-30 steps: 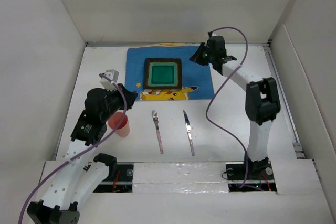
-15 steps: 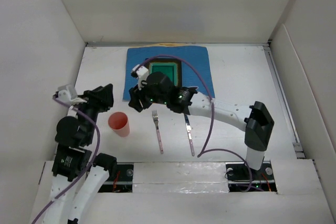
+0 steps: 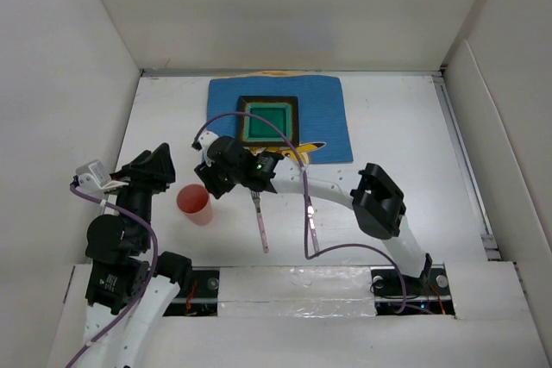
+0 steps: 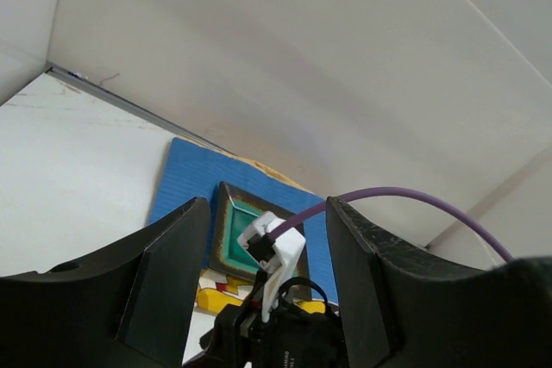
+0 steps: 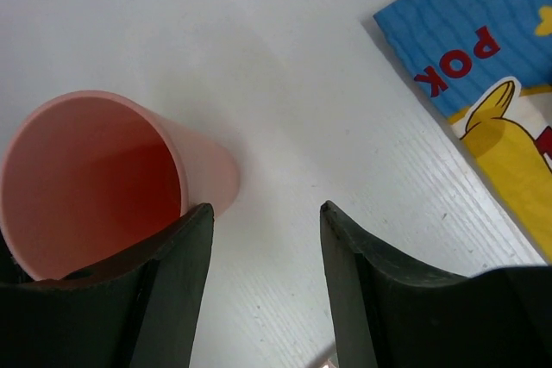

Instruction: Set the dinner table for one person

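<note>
The white surface [image 3: 405,127] of the dinner table fills the overhead view, walled in white on three sides and running from the arm bases at 6 o'clock to the back wall at 12 o'clock. A blue cartoon-printed placemat [image 3: 323,118] lies at 12 o'clock, carrying a square green plate [image 3: 267,120] with a dark rim. A fork [image 3: 260,226] and a knife [image 3: 310,221] lie side by side, apart, at 6 o'clock, just off the mat. A pink cup [image 3: 194,202] stands upright at 8 o'clock. The right arm is stretched across toward 9 o'clock, and the right gripper [image 5: 266,213] hangs over the surface with its fingers spread, the cup just outside one finger and nothing between them. The left gripper [image 4: 266,213] is raised at 8 o'clock, aimed toward the placemat, fingers spread and holding nothing
</note>
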Motion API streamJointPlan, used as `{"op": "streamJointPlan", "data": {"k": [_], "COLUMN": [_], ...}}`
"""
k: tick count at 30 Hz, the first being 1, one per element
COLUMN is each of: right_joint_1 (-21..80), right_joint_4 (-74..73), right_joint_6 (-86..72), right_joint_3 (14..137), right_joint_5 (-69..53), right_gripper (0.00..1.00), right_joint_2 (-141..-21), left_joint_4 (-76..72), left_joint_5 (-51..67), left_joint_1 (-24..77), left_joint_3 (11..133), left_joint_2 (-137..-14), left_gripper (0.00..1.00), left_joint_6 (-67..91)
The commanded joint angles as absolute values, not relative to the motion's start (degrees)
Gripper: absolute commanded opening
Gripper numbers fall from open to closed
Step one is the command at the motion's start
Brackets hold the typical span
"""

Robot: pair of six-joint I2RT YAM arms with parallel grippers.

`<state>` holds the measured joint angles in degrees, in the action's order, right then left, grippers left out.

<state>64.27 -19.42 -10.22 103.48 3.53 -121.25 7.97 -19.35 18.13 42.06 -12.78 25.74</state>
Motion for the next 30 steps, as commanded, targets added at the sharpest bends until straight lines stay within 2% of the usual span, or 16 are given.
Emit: {"op": "streamJointPlan", "data": {"k": [1,5,10,13,19,30], "right_joint_1": [65.39,65.91,66.45,66.45,67.76,68.29], "right_joint_4": [-18.29,-19.86,-19.68,-17.32,-14.33,-13.36], "right_joint_6": [-11.07,-11.95,-12.92,-12.92,-12.66,-15.47], "right_joint_3": [107.31,109.42,106.7,103.54,100.55,103.8], "right_joint_5": [1.41,3.85,15.52,17.93,14.08,4.66], "right_gripper": [0.57,0.55,0.52,0.52,0.51,0.52], "right_joint_2": [-121.55,-123.14,-118.41,-113.84,-111.0,-120.14], "left_joint_4": [5.45,5.45,5.45,5.45,6.06,7.74], "left_joint_5": [-18.98,-18.63,-18.02,-18.46,-19.6,-23.9], "left_joint_1": [18.72,18.72,19.25,19.25,19.25,19.25], "left_joint_3": [41.92,41.92,41.92,41.92,42.27,42.8], "left_joint_2": [-12.92,-12.57,-12.57,-12.66,-12.21,-10.46], "left_gripper": [0.53,0.53,0.53,0.53,0.53,0.53], "left_joint_6": [25.05,25.05,25.05,25.05,25.58,27.51]}}
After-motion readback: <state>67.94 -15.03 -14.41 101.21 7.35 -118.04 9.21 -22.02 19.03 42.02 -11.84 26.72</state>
